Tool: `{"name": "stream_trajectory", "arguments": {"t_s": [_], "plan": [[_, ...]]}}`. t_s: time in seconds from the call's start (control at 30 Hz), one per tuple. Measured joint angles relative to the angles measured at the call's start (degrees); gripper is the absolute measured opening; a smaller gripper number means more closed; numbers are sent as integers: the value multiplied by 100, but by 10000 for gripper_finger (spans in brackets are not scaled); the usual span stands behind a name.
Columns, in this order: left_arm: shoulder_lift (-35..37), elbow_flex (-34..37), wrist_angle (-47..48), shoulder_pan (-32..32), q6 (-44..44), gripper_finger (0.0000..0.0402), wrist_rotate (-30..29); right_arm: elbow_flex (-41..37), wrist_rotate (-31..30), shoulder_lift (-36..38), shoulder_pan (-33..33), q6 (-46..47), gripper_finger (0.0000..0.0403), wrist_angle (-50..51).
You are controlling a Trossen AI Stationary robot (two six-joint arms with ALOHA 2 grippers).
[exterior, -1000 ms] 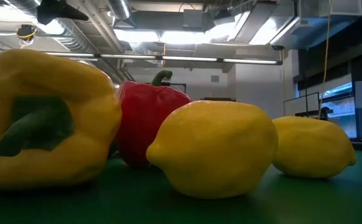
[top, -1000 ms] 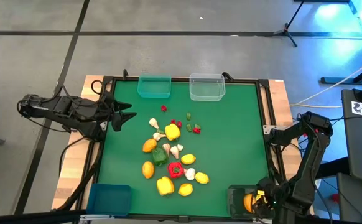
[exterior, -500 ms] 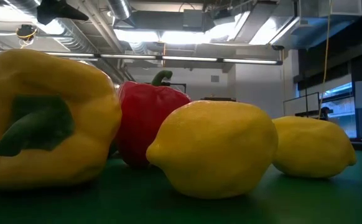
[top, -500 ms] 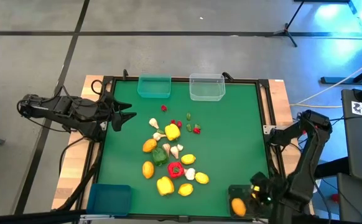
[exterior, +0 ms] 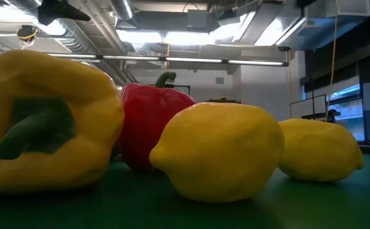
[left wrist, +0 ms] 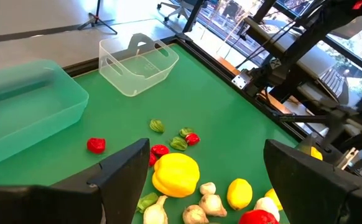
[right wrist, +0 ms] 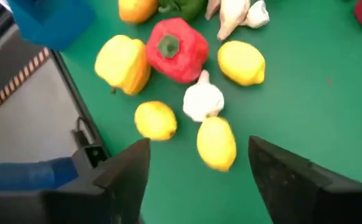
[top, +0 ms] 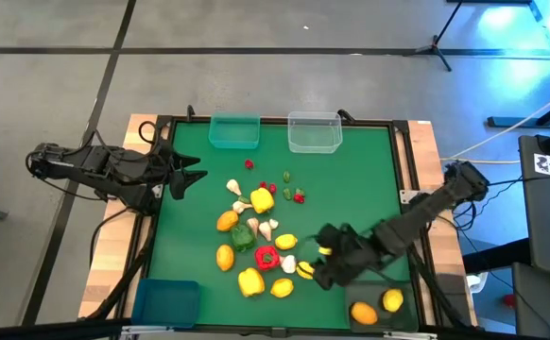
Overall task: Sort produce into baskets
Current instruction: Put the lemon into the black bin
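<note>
R gripper – jaws wide apart, empty, well above lemon near garlic.

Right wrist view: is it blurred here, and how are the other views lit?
Right wrist view: soft motion smear over the red pepper and lemons. Low view: fruit backlit by ceiling lights, the near lemon dim underneath. Left wrist view: sharp, evenly lit. High view: a bright blue-white glare patch at the top right corner.
</note>
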State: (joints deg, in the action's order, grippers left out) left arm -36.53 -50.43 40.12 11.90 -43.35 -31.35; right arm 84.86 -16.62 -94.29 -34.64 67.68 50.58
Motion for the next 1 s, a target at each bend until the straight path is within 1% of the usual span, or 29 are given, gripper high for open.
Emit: {"name": "stream_trajectory", "arguments": {"t_s": [0.13, 0.27, 0.43, 0.53, 0.63, 0.83, 0.9, 1.0], "plan": [[0, 0, 16, 0, 0, 308, 0, 0, 625, -306, 433, -743, 266, -65], [0, 0, 131, 0, -2, 308, 0, -2, 1114, -708, 605, -1290, 267, -141], [0, 0, 306, -2, -73, 308, 2, -7, 1484, -1135, 659, -1438, 267, -307], [0, 0, 309, -1, -114, 308, 2, -6, 1523, -1312, 659, -1441, 272, -403], [0, 0, 308, 0, -118, 308, 0, -5, 1563, -1430, 659, -1441, 300, -419], [0, 0, 306, -1, -134, 308, 2, -22, 1713, -1473, 667, -1412, 380, -424], [0, 0, 306, -2, -157, 308, 2, -22, 1718, -1473, 700, -1412, 394, -414], [0, 0, 304, -2, -157, 308, 2, -22, 1628, -1486, 703, -1456, 396, -416]]}}
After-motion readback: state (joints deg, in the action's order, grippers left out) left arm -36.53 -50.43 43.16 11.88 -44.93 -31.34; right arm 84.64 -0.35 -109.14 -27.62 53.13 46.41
